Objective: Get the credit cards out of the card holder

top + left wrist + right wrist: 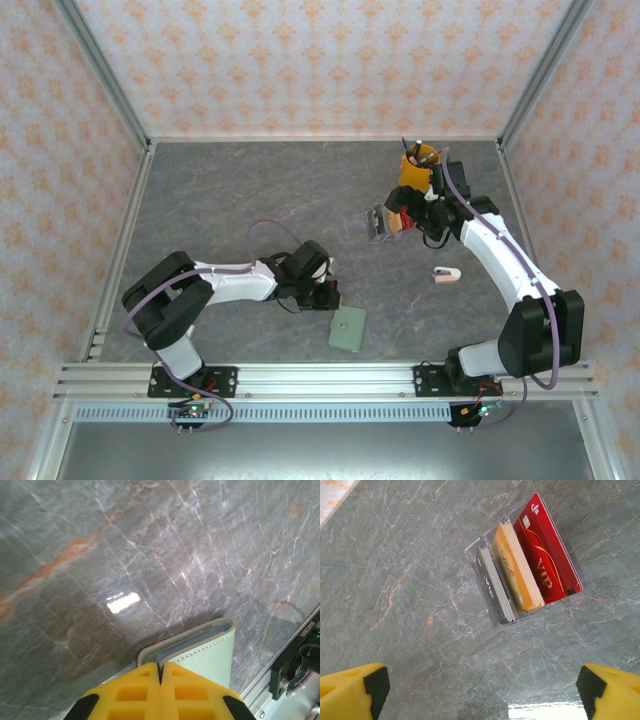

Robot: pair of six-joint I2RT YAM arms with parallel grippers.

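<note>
The wallet lies closed, its cards apparently not yet out. The left gripper is pinched together at its edge. The right gripper gapes wide.

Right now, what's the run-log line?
left gripper: shut at wallet edge | right gripper: open, by card rack | wallet: closed, flat on table

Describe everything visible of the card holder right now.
The card holder is a pale mint-green wallet, leather-like with a stitched edge, lying flat and folded shut on the grey table near its front rail. Paler inner layers show at its open end. The left gripper, shut, sits over one corner; whether it pinches the cover is unclear.
</note>
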